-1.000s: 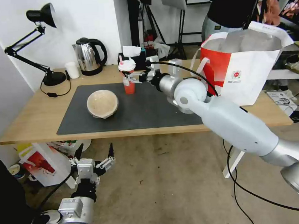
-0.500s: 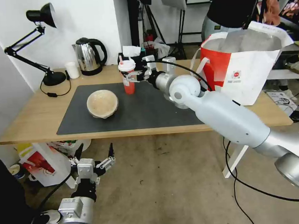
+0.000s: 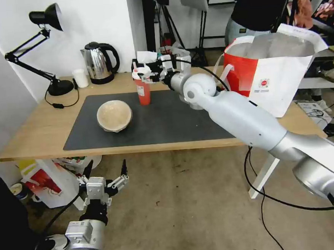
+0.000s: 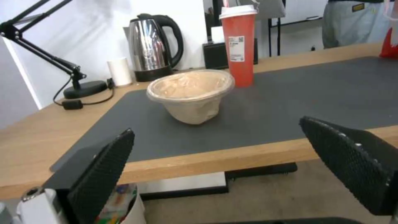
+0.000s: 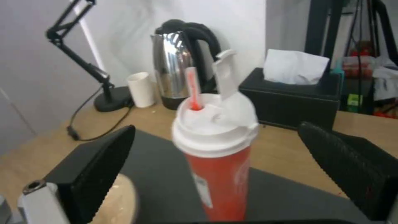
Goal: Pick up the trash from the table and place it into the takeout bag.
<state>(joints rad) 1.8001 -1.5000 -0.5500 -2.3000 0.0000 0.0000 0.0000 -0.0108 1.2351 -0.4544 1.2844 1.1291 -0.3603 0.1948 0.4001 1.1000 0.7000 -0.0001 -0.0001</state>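
The tall, light, crushable red paper cup (image 5: pixel 215 155), frame centre, is bracketed by the released right gripper (image 5: pixel 215 161); a mid-wall grasp is judged safest.

Desk lamp (image 3: pixel 47 19), kettle (image 3: pixel 99 63) (steel), tissue box (image 5: pixel 290 93).

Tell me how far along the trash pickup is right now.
Looks mid-job. Nothing visible confirms what the takeout bag already holds; its inside is out of sight. In hand: the right gripper is open around the top of the red cup, not yet gripping it. Left: that cup and the beige bowl both sit on the table's mat. The left gripper is open, below the table edge.
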